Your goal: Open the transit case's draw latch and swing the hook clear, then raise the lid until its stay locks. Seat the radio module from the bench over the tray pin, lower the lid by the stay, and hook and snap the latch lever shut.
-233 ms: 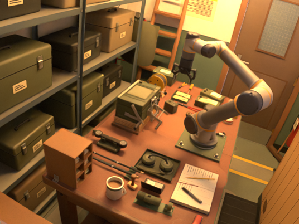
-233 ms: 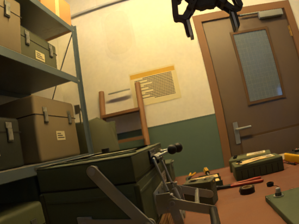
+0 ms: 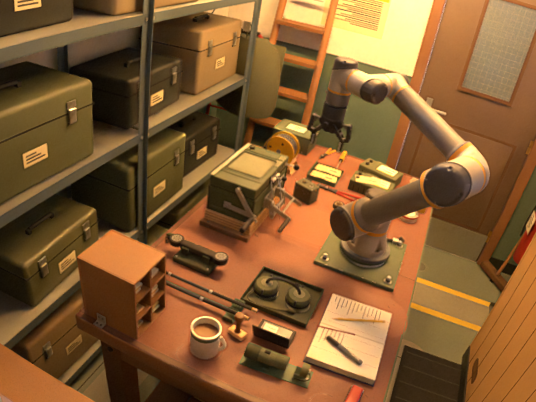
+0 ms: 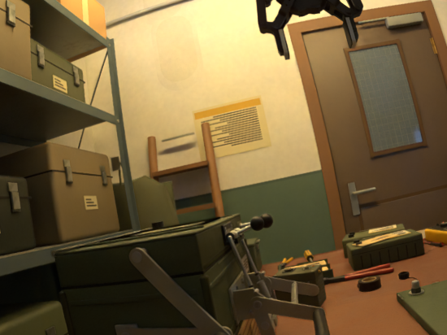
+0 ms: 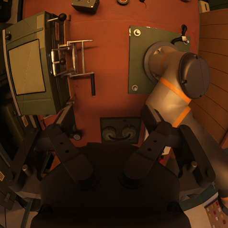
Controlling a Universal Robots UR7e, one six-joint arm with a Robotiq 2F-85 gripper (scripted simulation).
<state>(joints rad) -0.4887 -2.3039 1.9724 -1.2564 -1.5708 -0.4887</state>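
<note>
The small radio module (image 3: 306, 191) (image 4: 304, 278) (image 5: 85, 5) sits on the bench to the right of the transit case, well beyond my gripper toward the far end. My gripper (image 3: 330, 134) (image 4: 315, 40) (image 5: 109, 141) hangs high above the middle of the bench, open and empty. The olive transit case (image 3: 246, 187) (image 4: 150, 272) (image 5: 33, 64) stands on a wooden base at the left of the bench with its lid down. Its metal draw latch (image 3: 276, 201) (image 4: 270, 299) (image 5: 71, 61) sticks out from the front face toward the arm's base, with black-knobbed levers above it.
Steel shelving (image 3: 100, 125) full of cases lines the left side. The arm's base plate (image 3: 361, 260) (image 5: 148, 59) sits right of the case. Olive boxes (image 3: 375, 175) (image 4: 382, 244), red pliers (image 4: 359, 271), a tape roll (image 4: 369, 283), a headset tray (image 3: 282, 295) (image 5: 119, 130) and a handset (image 3: 196, 252) lie on the bench.
</note>
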